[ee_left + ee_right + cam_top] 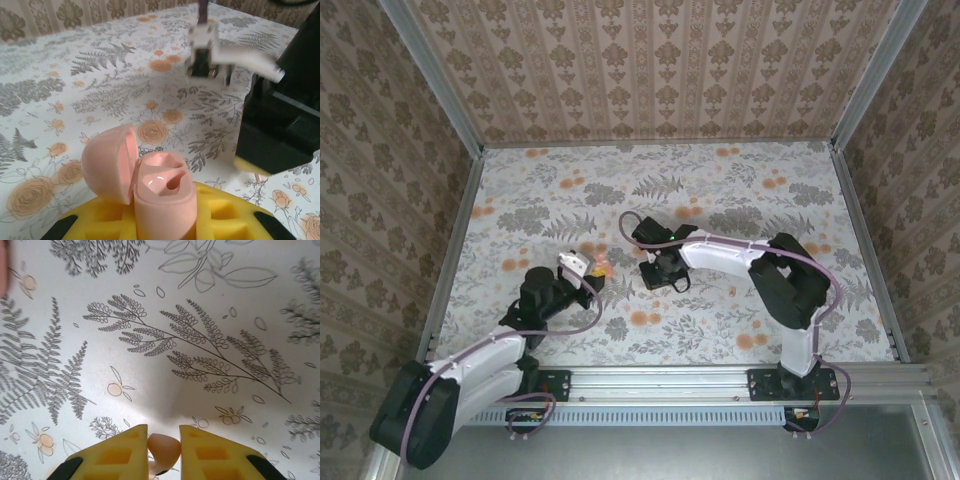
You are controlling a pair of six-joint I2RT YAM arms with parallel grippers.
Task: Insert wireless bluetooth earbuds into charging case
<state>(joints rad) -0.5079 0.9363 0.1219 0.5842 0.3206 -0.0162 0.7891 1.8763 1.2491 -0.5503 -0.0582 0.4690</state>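
Gripping of the charging case (162,197) by the left gripper (160,216) is seen in the left wrist view: the case is clamped between the yellow fingers (222,209), one pad on each side of the base (167,210). The case is held open. The base is turned with its open face up and toward the camera, so that the moulded recesses (167,177) are exposed; its long axis runs from the wrist outward, along the fingers. The lid (107,165) is swung out to the left of the base and stands nearly upright, hollow side facing the base, the two halves joined along the base's left edge. In the top external view the case (601,264) is found left of the table's centre, at the tip of the left gripper (584,264), which is aimed to the right. One earbud (164,449) is pinched between the closed-in fingers (117,454) of the right gripper (164,442); its rounded end is pointed out past the fingertips, and its long axis lies along the fingers. The right gripper (660,278) is held above the patterned table (720,190), near the case on its right and apart from it.
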